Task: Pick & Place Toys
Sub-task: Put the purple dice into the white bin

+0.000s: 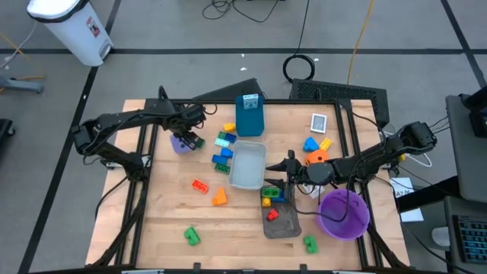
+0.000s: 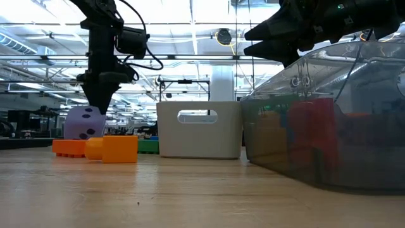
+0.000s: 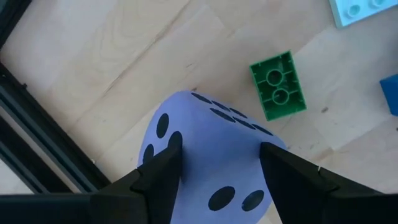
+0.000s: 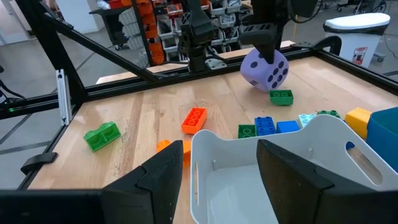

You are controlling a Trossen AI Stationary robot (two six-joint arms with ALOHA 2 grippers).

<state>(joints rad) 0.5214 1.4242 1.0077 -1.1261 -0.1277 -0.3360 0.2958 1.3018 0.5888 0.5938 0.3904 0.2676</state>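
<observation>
Two claws are in my views, and the left claw (image 1: pixel 187 138) is the busy one: its fingers (image 3: pixel 163 177) straddle the purple die (image 3: pixel 208 158), pressed against two opposite faces, so I count it as closed on the die. In the right wrist view the die (image 4: pixel 264 69) looks tilted on one corner, low over the desk (image 1: pixel 152 205) near its far left part (whether that corner touches the wood I cannot tell). A green brick (image 3: pixel 278 85) lies just beside it. The right claw (image 1: pixel 284 167) hangs over the middle of the desk with its fingers (image 4: pixel 158 177) parted and nothing between them, poised above the near edge of the pale grey tray (image 1: pixel 247 164). Beside that tray on its left sits a cluster of blue and green bricks (image 1: pixel 222 154), with a yellow brick (image 1: pixel 228 128) farther back. An orange brick (image 1: pixel 200 185) and an orange wedge piece (image 1: pixel 219 198) lie apart on the open wood, and two green bricks (image 1: pixel 191 236) rest near the front edge. The darker tray (image 1: pixel 281 221) holds a red brick (image 1: pixel 274 216), the purple bowl (image 1: pixel 344 213) stands to its right, and the orange die (image 1: pixel 316 157) sits behind the right arm.
</observation>
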